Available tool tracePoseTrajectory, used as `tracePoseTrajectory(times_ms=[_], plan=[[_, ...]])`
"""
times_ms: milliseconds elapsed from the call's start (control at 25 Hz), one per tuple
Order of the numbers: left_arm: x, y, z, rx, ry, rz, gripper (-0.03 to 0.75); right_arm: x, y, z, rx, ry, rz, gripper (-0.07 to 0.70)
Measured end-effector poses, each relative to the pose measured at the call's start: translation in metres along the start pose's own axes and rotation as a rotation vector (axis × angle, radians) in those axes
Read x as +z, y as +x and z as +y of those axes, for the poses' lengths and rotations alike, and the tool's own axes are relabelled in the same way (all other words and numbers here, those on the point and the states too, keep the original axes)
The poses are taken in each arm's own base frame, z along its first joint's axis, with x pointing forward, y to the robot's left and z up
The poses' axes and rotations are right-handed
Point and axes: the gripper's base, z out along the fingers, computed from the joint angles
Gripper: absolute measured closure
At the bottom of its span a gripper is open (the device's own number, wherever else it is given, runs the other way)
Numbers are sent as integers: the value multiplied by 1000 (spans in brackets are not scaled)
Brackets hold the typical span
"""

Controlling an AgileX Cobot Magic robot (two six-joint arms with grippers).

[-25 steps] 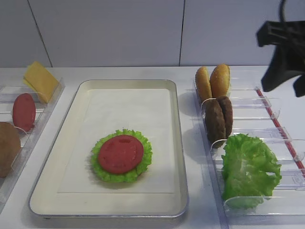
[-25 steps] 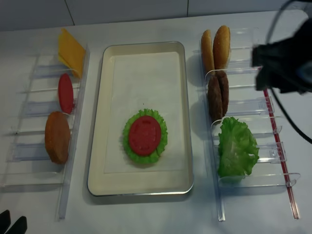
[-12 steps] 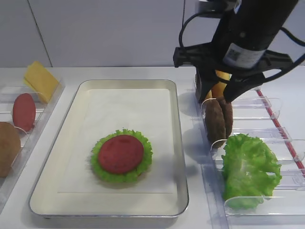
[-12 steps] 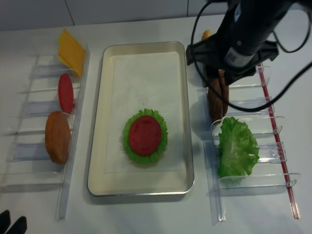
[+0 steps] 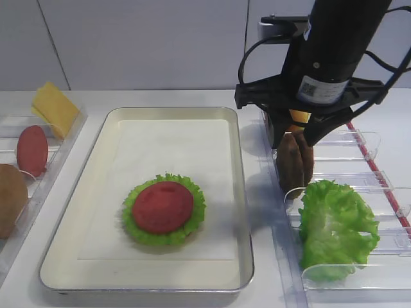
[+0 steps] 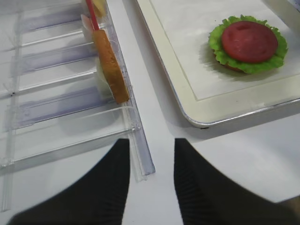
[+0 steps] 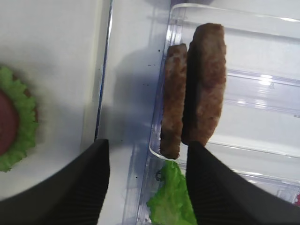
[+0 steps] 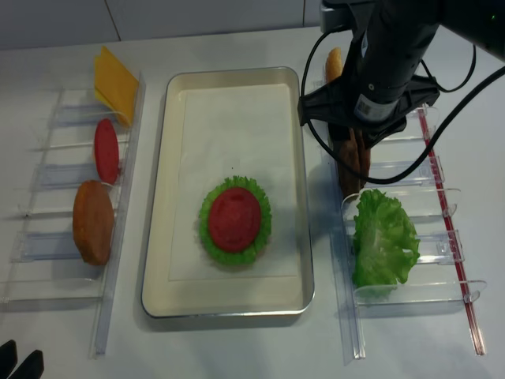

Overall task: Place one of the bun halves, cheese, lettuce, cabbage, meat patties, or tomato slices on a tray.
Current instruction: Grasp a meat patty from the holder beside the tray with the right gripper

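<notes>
Tray (image 5: 241, 192) centre, carrying lettuce (image 5: 192, 221) and a tomato slice (image 5: 162, 206). Right gripper (image 7: 146, 185) spread wide, holding nothing, fingers (image 7: 89, 180) above the two meat patties (image 7: 197, 89) standing on edge in the right rack (image 5: 369, 138). It was off at the right edge a second ago; now it's lower over the patties. Wrist view shows both patties untouched; the overhead views have them partly blocked by the arm. Left gripper (image 6: 149, 173) also spread, holding nothing.

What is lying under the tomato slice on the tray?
A ruffled lettuce leaf lies under the tomato slice, on the tray. A brown edge peeks out below; the rest is covered.
</notes>
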Motion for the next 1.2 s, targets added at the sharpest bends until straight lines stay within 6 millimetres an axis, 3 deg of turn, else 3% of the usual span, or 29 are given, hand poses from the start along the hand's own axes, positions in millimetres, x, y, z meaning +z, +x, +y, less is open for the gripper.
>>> tracePoseTrajectory(times_ms=[1200], plan=[[0,0,0,0,0,0,491,47,-12,2,7,40,82,239]])
